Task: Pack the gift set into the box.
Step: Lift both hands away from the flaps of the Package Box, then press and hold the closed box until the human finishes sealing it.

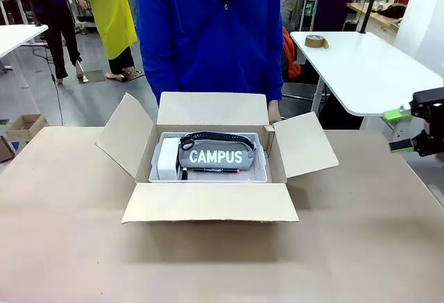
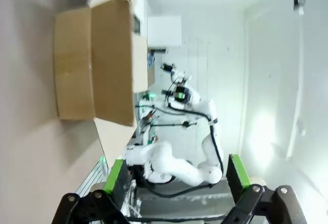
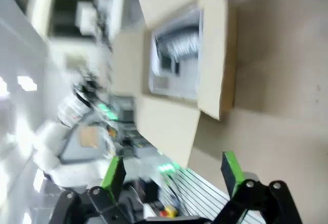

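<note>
Since the gift set (image 1: 208, 159) already sits inside the box (image 1: 208, 203), flaps all open, handling is a judgement. Tray (image 1: 255, 171) is likely light and thin, stiff enough to lift by its short ends. Keep it level, because pouch (image 1: 215, 155), strap (image 1: 211, 136), block (image 1: 168, 159) and pen (image 1: 211, 170) look loose. Pouch is soft, a poor grip spot. Left gripper (image 2: 177, 183) is spread wide, holding nothing; right gripper (image 3: 171, 180) likewise, off to the box's right. Tray's near rim shows just above the box wall. Right wrist view is blurred. Left wrist view gives the box exterior, contents hidden.
</note>
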`<move>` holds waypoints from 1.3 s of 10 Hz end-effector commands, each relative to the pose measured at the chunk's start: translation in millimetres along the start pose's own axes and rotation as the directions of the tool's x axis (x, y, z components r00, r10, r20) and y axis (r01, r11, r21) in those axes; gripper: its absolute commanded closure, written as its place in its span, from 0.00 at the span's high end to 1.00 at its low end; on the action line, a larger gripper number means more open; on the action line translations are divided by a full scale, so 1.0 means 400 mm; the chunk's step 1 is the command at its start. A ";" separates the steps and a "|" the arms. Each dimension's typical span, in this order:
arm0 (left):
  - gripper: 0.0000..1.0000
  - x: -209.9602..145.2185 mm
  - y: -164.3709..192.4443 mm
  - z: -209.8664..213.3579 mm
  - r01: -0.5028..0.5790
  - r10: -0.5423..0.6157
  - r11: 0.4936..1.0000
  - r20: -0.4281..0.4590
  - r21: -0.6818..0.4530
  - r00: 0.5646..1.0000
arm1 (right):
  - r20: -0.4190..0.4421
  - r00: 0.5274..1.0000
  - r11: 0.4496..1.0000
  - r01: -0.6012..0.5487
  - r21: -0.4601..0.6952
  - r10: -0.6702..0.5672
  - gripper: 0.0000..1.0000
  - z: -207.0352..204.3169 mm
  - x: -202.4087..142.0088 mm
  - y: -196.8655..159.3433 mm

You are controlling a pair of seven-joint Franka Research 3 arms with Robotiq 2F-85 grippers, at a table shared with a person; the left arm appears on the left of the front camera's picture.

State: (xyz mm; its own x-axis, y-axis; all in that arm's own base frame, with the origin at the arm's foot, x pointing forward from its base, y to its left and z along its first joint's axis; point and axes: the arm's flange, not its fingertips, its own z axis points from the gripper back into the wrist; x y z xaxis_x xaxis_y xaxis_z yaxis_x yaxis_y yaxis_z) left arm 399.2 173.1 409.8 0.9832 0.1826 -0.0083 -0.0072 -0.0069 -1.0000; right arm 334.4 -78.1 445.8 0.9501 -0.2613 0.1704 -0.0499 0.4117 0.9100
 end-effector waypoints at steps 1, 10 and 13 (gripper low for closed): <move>1.00 -0.028 -0.057 -0.020 0.047 -0.046 0.999 -0.037 0.025 0.998 | -0.089 0.993 0.993 -0.083 -0.087 0.075 1.00 -0.039 -0.012 0.067; 1.00 -0.028 -0.057 -0.020 0.047 -0.046 0.999 -0.037 0.025 0.998 | -0.089 0.993 0.993 -0.083 -0.087 0.075 1.00 -0.039 -0.012 0.067; 1.00 -0.028 -0.057 -0.020 0.047 -0.046 0.999 -0.037 0.025 0.998 | -0.089 0.993 0.993 -0.083 -0.087 0.075 1.00 -0.039 -0.012 0.067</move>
State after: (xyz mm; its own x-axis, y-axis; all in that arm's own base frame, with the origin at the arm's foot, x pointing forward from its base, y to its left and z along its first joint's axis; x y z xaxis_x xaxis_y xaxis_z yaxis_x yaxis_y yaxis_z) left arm 393.6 163.6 432.4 0.9873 0.1533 0.0406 0.0377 0.0220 -0.9990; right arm 333.0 -51.0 461.1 0.9662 -0.1624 0.2003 -0.0944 0.5004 0.8606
